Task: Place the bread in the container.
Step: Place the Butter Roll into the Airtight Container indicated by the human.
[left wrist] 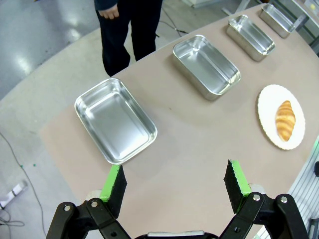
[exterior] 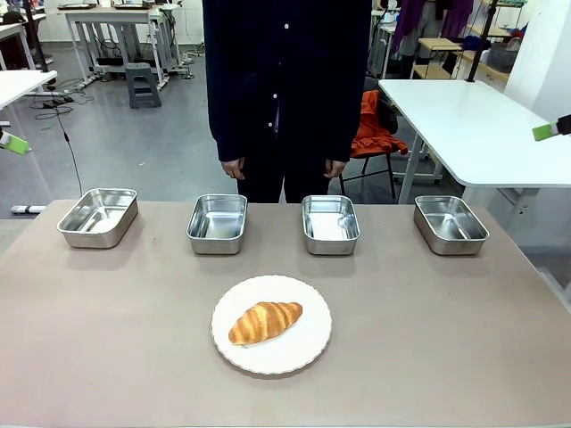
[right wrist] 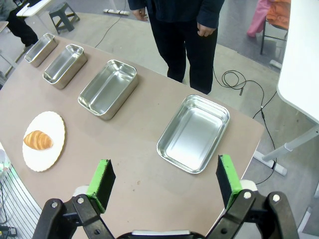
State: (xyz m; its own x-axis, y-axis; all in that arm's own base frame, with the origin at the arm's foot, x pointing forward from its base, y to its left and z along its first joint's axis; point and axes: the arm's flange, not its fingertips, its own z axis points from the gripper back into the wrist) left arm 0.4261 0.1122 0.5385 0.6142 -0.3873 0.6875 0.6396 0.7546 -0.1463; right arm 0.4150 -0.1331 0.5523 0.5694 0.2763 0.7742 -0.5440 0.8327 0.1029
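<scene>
Well, the left jaws and the right jaws are both wide apart and hold nothing. The bread lies on a round white plate on the desk, off to the right of the left jaws and to the left of the right jaws. A shiny pan sits just ahead of each pair.

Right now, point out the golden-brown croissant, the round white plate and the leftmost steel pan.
golden-brown croissant [exterior: 265, 322], front view, crust middle.
round white plate [exterior: 323, 325], front view, right rim.
leftmost steel pan [exterior: 94, 237], front view, near wall.
</scene>
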